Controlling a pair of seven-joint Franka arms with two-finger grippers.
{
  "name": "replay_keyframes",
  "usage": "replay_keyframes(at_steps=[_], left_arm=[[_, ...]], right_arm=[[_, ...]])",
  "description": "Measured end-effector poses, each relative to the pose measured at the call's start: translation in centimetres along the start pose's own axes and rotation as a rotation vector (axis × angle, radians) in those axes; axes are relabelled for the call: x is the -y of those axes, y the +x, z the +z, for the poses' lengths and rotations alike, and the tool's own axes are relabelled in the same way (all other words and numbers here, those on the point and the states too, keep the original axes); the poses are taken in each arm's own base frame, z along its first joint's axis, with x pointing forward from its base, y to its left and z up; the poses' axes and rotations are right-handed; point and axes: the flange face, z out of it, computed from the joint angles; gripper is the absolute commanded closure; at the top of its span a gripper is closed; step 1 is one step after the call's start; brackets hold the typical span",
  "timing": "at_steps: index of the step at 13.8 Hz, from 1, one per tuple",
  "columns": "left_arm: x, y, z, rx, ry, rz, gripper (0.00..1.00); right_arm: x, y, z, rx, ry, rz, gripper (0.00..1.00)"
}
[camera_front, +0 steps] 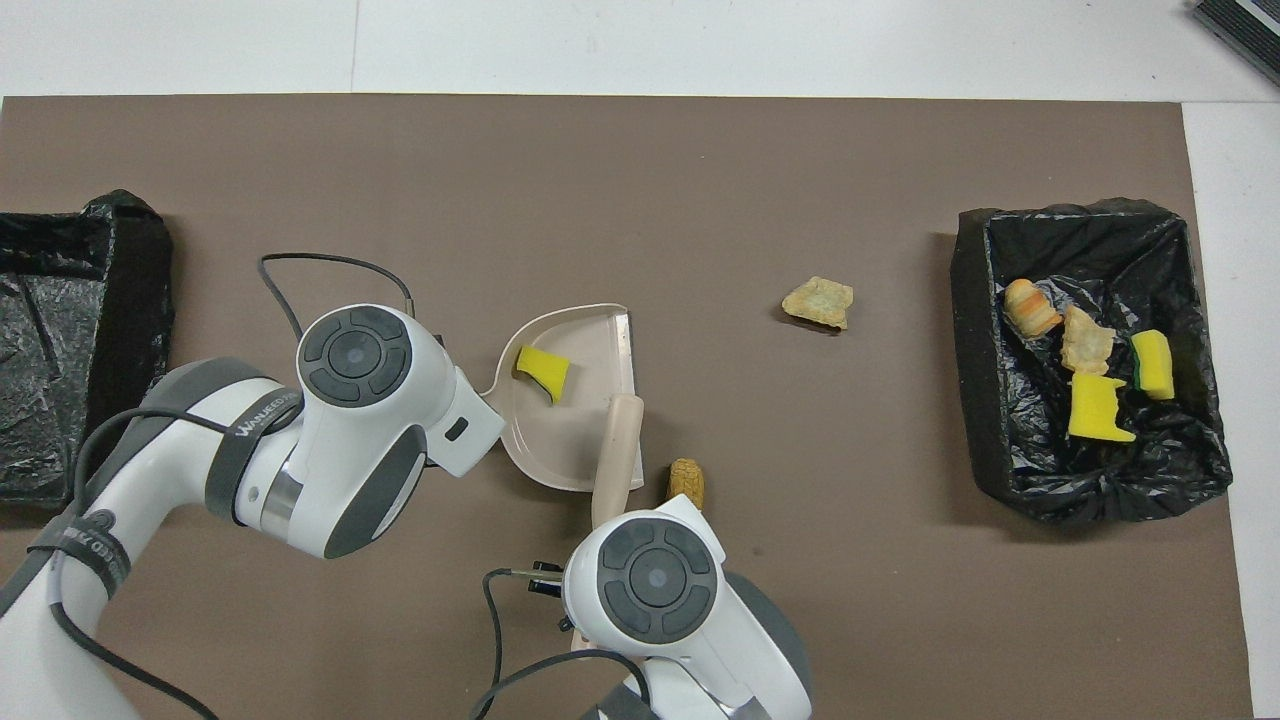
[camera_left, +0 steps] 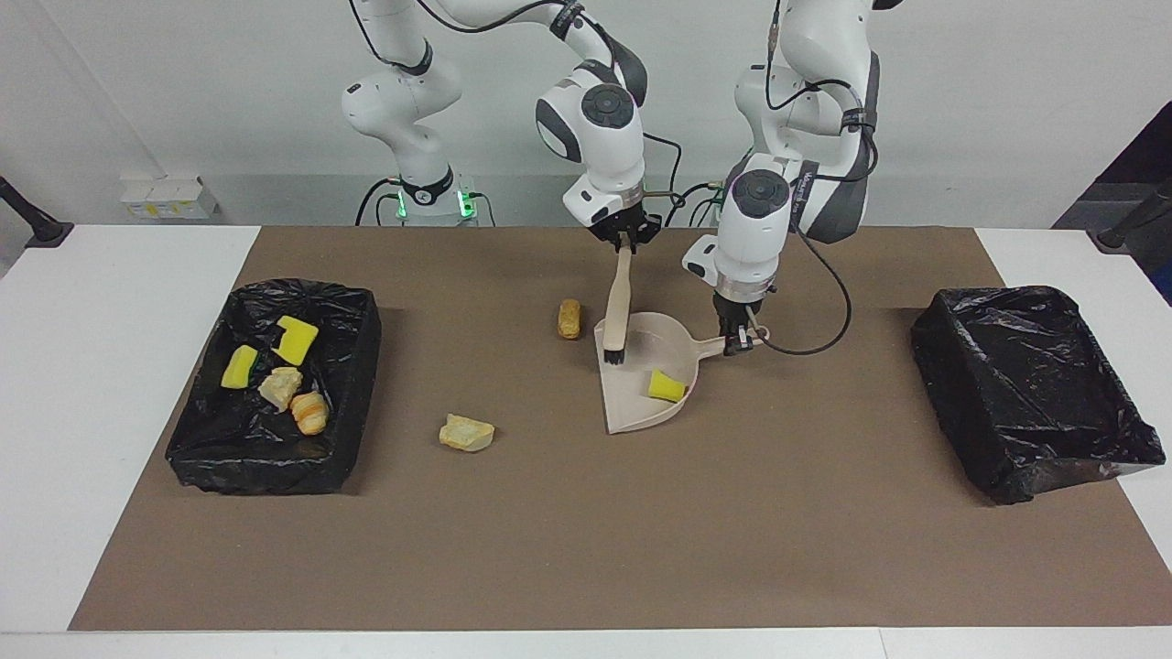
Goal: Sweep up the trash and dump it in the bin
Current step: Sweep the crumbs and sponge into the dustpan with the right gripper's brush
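I've got the right gripper (camera_left: 624,240) clamped on the brush (camera_left: 619,307), bristles in the dustpan (camera_left: 641,403); the left gripper (camera_left: 735,340) grips its handle. One sponge (camera_left: 667,386) is aboard, four scraps (camera_left: 275,366) are in the bin (camera_left: 197,439). Mid-sweep, I reckon. Next: the chunk (camera_left: 569,318) at the pan's ten o'clock, then the bread (camera_left: 466,433).

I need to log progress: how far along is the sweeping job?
Four scraps already lie in the black-lined bin at the right arm's end. One yellow sponge piece sits in the beige dustpan, held by the left gripper; the right gripper holds the beige brush. The orange-brown chunk and tan chunk remain on the mat.
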Motion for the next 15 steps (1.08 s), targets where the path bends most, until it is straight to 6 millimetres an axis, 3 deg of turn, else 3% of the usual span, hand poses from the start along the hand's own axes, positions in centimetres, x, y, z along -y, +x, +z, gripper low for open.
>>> replay_keyframes(at_steps=[4, 8, 12, 15], left_arm=[[-0.6, -2.3, -1.7, 0.021, -0.042, 0.031, 1.0], [-4.6, -1.2, -0.8, 0.035, -0.07, 0.049, 1.0], [-7.7, -0.7, -0.1, 0.021, -0.043, -0.001, 1.0], [-9.5, 0.6, 0.1, 0.022, -0.039, -0.017, 1.0]], right_arm=[[-2.2, -1.5, 1.0, 0.042, -0.063, 0.029, 1.0], [-5.4, -3.6, -0.5, 0.063, -0.114, 0.031, 1.0], [-9.3, -4.9, 1.5, 0.063, -0.15, 0.051, 1.0], [-10.2, -4.6, 2.8, 0.04, -0.131, 0.062, 1.0]])
